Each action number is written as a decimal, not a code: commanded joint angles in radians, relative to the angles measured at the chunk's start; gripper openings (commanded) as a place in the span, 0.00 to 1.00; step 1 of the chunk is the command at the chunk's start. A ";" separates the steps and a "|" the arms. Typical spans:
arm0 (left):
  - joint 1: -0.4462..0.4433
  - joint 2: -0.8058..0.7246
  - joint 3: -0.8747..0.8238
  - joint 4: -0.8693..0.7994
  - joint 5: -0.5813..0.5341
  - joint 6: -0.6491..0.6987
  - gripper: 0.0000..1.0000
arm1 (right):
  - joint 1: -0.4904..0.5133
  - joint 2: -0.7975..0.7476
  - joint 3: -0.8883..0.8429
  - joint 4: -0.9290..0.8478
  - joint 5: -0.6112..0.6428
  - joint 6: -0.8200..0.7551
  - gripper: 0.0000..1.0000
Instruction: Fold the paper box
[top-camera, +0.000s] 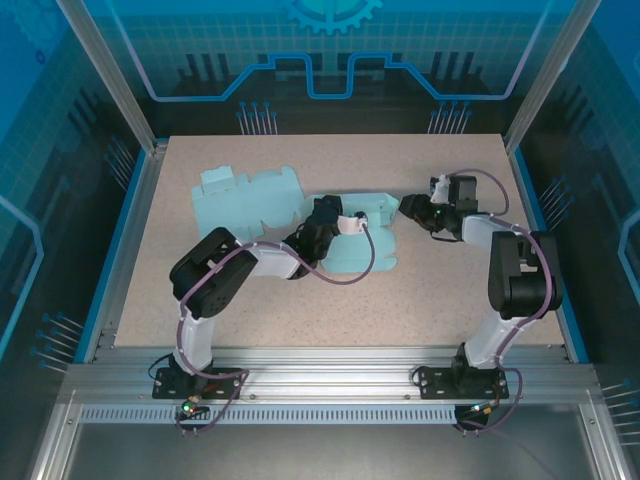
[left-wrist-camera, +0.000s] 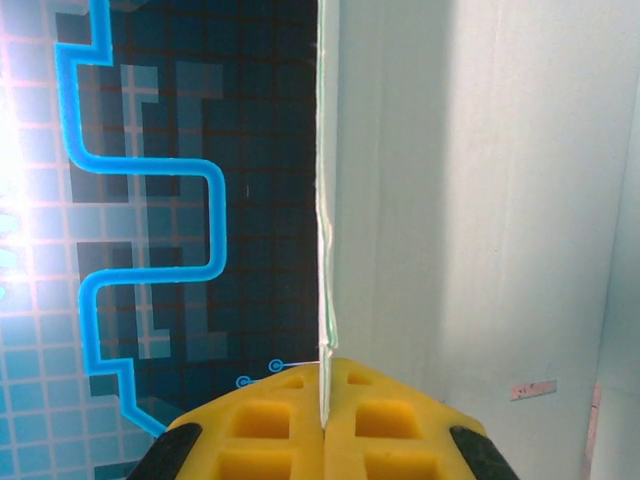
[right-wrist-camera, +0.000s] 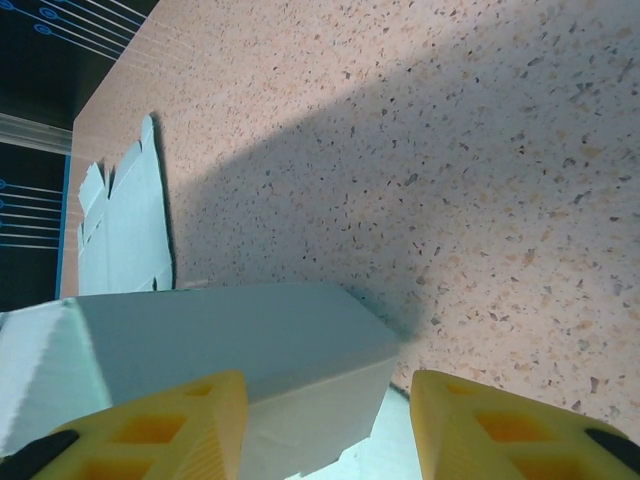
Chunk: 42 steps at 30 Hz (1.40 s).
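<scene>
top: the box (top-camera: 380, 248) lies in the middle of the bench (top-camera: 300, 315), with a flat sheet (top-camera: 245, 200) just beside it, far left.
left wrist: the left gripper (left-wrist-camera: 324, 420) is clamped on a thin box edge.
right wrist: the right gripper (right-wrist-camera: 330, 420) stands open, a box corner between its fingers.

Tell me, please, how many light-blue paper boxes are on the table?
2. One flat, unfolded box lies at the back left of the table. One partly folded box stands at the centre. A third, hidden one seems unlikely.
</scene>
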<state>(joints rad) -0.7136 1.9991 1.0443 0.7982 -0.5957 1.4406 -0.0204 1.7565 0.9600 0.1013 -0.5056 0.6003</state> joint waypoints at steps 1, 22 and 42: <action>-0.007 0.041 -0.015 0.083 -0.006 0.059 0.00 | 0.012 -0.017 -0.037 0.043 -0.006 -0.029 0.48; -0.006 0.059 -0.024 0.055 0.033 0.051 0.00 | 0.092 -0.025 -0.086 0.069 0.040 -0.132 0.48; -0.006 0.078 -0.021 0.014 0.073 0.046 0.00 | 0.177 0.019 0.013 0.032 0.206 -0.240 0.48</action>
<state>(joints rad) -0.7097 2.0472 1.0309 0.8581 -0.5869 1.4757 0.1375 1.7649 0.9428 0.0990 -0.3511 0.3908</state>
